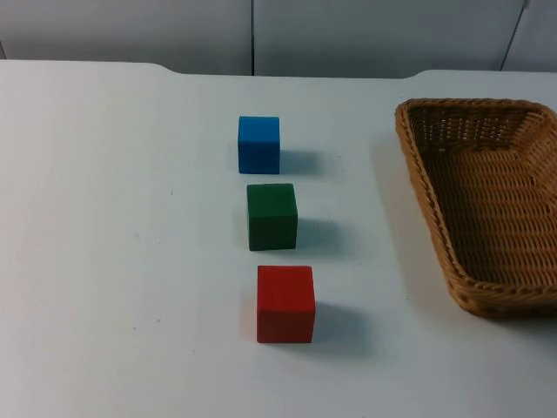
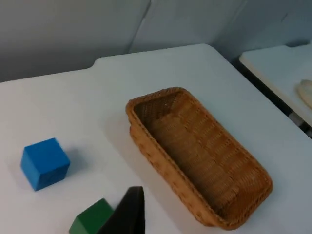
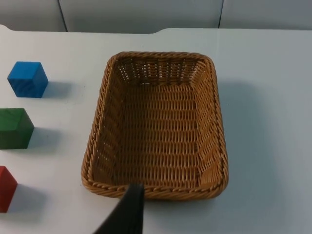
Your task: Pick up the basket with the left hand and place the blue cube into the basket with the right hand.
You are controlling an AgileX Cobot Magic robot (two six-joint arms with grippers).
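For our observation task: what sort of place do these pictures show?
Probably a robot test bench or lab: a bare white table against a grey partition, with three coloured cubes lined up beside a wicker basket.

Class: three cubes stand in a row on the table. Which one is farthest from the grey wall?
The red cube. It ends the row at the near end, with the green cube in the middle and the blue cube closest to the wall.

Overhead and wrist views, shared basket (image 1: pixel 487 218)
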